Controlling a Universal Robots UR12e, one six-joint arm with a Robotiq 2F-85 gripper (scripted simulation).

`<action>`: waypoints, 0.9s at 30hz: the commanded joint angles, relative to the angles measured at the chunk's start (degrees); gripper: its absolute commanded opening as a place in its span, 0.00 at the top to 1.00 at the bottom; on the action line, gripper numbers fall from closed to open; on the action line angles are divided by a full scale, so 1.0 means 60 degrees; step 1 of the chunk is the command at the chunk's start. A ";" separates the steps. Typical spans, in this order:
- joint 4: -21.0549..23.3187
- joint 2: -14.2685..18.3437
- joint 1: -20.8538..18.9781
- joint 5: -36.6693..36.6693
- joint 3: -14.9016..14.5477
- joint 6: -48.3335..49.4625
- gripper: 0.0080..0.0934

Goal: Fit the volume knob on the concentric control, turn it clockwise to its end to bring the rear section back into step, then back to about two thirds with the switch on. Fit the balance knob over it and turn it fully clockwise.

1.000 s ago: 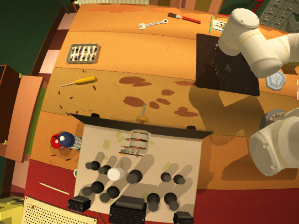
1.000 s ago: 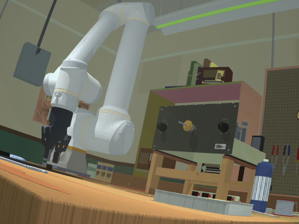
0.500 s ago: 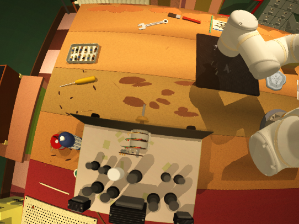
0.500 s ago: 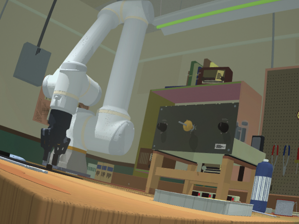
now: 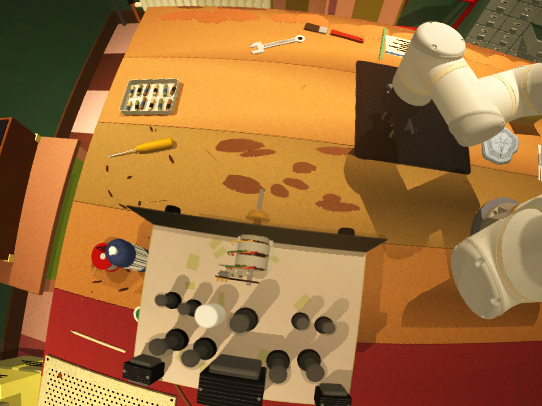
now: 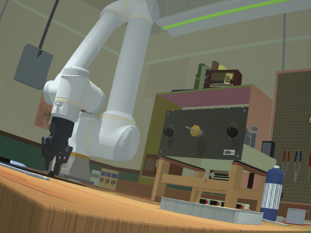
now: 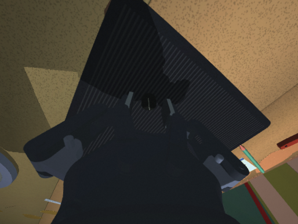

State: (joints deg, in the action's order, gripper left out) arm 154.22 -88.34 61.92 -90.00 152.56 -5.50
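A small dark knob with a pale pointer line (image 7: 148, 102) lies on the black ribbed mat (image 5: 407, 117) at the right of the bench, between the fingers of my gripper (image 7: 149, 105). The gripper (image 6: 53, 168) stands low over the mat, open and holding nothing. The concentric control (image 6: 194, 130) sticks out of the dark front panel of the chassis as a bare thin shaft with a brass bush (image 5: 259, 212), far from the gripper.
Behind the chassis stands a shelf unit with an old radio (image 6: 222, 78). On the bench lie a screwdriver (image 5: 145, 147), a parts tray (image 5: 150, 97), a spanner (image 5: 276, 43) and a brush (image 5: 332, 32). A spray can (image 6: 271, 191) stands by the chassis's wooden stand.
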 commanded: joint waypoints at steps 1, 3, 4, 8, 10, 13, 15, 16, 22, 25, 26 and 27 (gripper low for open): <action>0.0003 -0.0005 0.0000 0.0000 -0.0005 0.0000 0.53; 0.0004 -0.0004 0.0000 0.0000 -0.0005 0.0000 0.53; 0.0004 -0.0004 0.0000 0.0000 -0.0005 0.0000 0.53; 0.0005 -0.0002 0.0000 0.0000 -0.0004 0.0000 0.54; 0.0005 -0.0002 0.0000 0.0000 -0.0004 0.0000 0.58; 0.0006 -0.0001 0.0000 0.0000 -0.0004 0.0000 0.65; 0.0006 -0.0001 0.0000 0.0000 -0.0004 0.0000 0.70; 0.0006 -0.0001 0.0000 0.0000 -0.0004 0.0000 0.72; 0.0005 0.0001 0.0000 0.0000 -0.0002 0.0000 0.87; 0.0004 0.0001 0.0000 0.0000 -0.0001 0.0000 0.94; 0.0003 0.0002 0.0000 0.0000 0.0000 0.0000 0.96; 0.0003 0.0002 0.0000 0.0000 0.0000 0.0000 0.98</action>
State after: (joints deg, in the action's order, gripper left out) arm 154.26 -88.33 61.92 -90.00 152.54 -5.50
